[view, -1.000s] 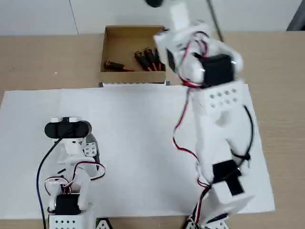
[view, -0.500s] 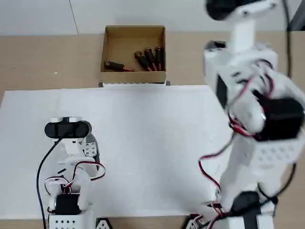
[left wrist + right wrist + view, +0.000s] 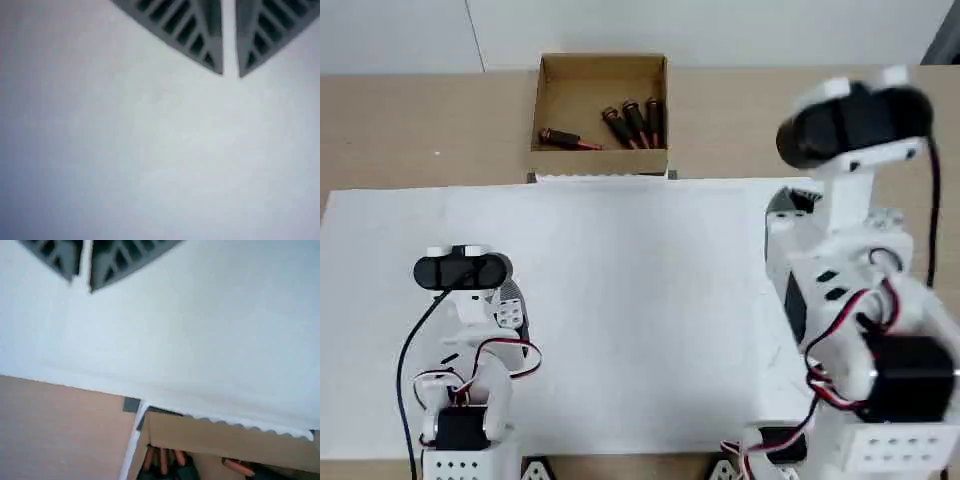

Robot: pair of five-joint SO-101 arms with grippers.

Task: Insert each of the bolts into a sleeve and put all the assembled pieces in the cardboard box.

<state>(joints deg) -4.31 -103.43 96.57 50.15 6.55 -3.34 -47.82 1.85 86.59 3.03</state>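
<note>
Four dark bolts in orange-red sleeves (image 3: 625, 123) lie inside the open brown cardboard box (image 3: 603, 62) on the wooden tabletop (image 3: 420, 130), just beyond the white paper sheet (image 3: 620, 300). The job looks finished, so the step in hand is probably parking the right arm: fold it low and keep it well clear of the box. The right fingers (image 3: 120, 257) are together save a thin slit, holding nothing, above the sheet. The left fingers (image 3: 195, 30) are likewise closed and empty over the paper.
</note>
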